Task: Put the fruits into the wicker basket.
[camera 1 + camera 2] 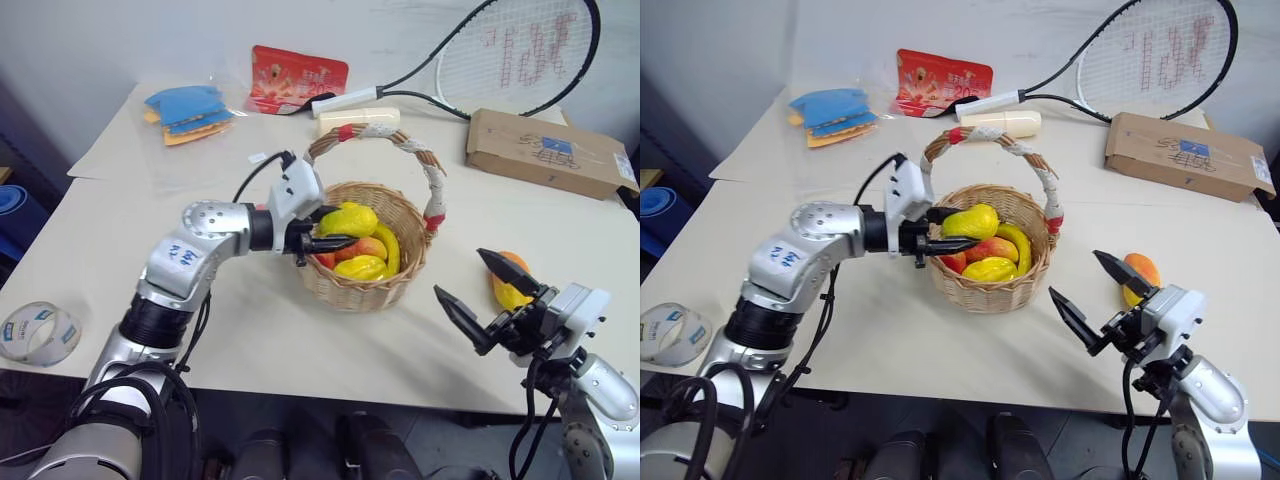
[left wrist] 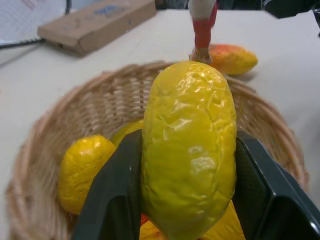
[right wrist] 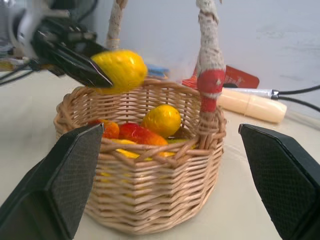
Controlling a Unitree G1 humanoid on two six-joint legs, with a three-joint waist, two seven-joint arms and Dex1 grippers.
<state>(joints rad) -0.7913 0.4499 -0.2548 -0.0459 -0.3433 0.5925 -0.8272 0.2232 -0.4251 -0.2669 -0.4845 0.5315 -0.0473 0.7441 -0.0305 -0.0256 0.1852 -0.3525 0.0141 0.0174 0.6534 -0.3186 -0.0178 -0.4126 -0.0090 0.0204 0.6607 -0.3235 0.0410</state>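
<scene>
**Left gripper holds a yellow fruit over the basket**

The yellow fruit [image 2: 189, 150] sits clamped between the two black fingers of the left gripper [image 1: 322, 229], held just above the near-left rim of the basket [image 1: 330, 285]. From the left wrist, the fingers press against both sides of it. Inside the basket lie more fruits: a lemon [image 3: 161, 120], a red peach [image 1: 366, 248], a yellow piece at the front [image 1: 362, 267], and a curved yellow one along the right wall [image 1: 389, 248]. The basket's handle [image 1: 432, 172], wrapped in white cord with red bands, arches over them.

On the table [image 1: 300, 350], right of the basket, lies a mango [image 1: 510, 284], orange and yellow, still outside. The right gripper [image 1: 482, 292] hovers just in front of it with fingers spread wide apart and nothing between them.

Farther back lie a cream tube [image 1: 358, 121], a racket [image 1: 520, 50], a cardboard box [image 1: 550, 152], a red pouch [image 1: 297, 78] and a blue packet [image 1: 188, 110]. A tape roll [image 1: 38, 333] rests at the table's near-left edge.
</scene>
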